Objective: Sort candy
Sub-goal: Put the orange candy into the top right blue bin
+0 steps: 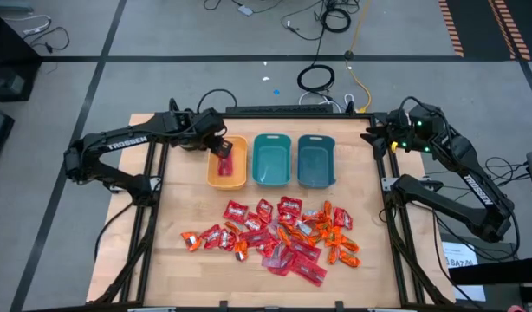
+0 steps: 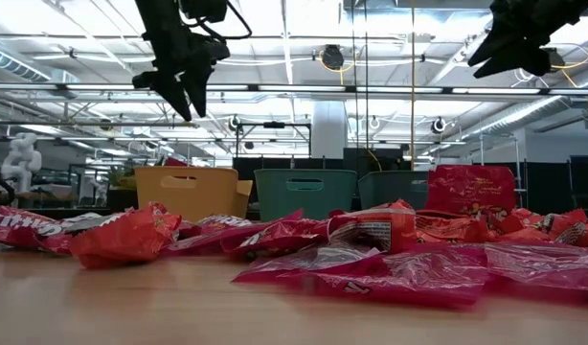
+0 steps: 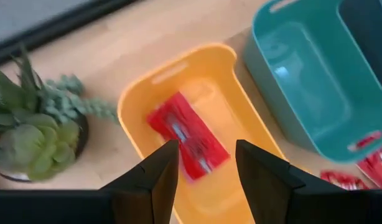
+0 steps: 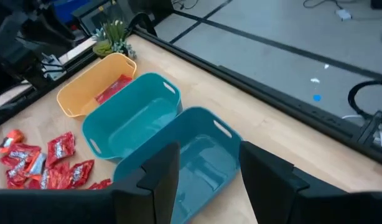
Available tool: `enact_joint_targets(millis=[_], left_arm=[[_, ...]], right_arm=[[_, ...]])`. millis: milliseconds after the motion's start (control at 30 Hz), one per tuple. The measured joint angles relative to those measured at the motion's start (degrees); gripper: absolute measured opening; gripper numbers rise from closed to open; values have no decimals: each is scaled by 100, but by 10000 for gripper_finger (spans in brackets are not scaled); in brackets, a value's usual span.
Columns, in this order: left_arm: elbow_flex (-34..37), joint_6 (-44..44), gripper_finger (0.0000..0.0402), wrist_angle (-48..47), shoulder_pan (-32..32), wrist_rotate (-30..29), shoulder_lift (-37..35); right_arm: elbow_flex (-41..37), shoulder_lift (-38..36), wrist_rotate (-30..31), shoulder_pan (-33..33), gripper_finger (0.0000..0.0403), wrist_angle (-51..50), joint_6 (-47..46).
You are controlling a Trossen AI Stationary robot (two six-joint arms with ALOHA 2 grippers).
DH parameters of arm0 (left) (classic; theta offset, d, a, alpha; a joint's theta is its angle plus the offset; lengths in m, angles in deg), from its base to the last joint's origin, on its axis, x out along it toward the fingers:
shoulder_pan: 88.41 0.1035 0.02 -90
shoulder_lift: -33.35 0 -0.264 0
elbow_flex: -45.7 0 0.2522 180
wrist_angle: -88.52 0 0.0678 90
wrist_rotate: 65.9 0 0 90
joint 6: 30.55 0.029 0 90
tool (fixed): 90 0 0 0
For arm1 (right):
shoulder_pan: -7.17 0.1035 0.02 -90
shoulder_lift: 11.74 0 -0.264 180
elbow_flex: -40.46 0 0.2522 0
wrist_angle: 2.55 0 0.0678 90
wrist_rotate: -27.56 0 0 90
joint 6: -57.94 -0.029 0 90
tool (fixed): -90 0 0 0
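The left hand (image 1: 221, 149) hangs above the yellow bin (image 1: 216, 178), well clear of the surface (image 1: 179, 199). Its fingers (image 3: 155, 174) stand apart with nothing between them. Directly below that gap, a red packet (image 3: 188, 135) lies inside the yellow bin, apart from the fingers. In the left wrist view it looks blurred. A plant (image 3: 35, 118) stands on the surface just beside the bin, on the side away from the teal bins.

Next to the yellow bin, away from the left hand, is the first teal bin (image 1: 271, 159), and beyond it the second teal bin (image 1: 316, 160). The three stand in a row, sides close together.

The right hand (image 1: 376, 136) waits high at the far right corner of the surface, beside the second teal bin. Its fingers (image 4: 155, 180) are partly spread and hold nothing. Both teal bins lie ahead of it in its wrist view, with the yellow bin and the red packet farther off.

The rest of the candy (image 1: 279, 236) is heaped on the surface, well apart from both hands, on the near side of the bin row. It is a mix of red squarish packets, longer pinkish flat ones and small orange pieces, many overlapping. From the low view the heap fills the foreground, with the three bins behind it.
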Motion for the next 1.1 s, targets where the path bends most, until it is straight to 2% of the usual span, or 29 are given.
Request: enact_joint_targets(millis=[133, 267, 433, 667, 867, 1100], left_arm=[[2, -63, 169, -256, -3, 571, 0], [4, -141, 169, -327, -242, 673, -18], [4, -79, 169, -313, -918, 311, -37], [22, 190, 169, -462, -1796, -669, -39], [26, -35, 169, -546, -2007, -378, -37], [144, 1116, 169, -24, -2378, -574, -235]], right_arm=[[0, 0, 0, 2, 160, 79, 307], [0, 0, 0, 2, 168, 72, 439], [0, 0, 27, 2, 209, -20, 580], [0, 0, 35, 1, 256, -21, 404], [0, 0, 12, 2, 258, -21, 678], [0, 0, -513, 169, 254, -22, 264]])
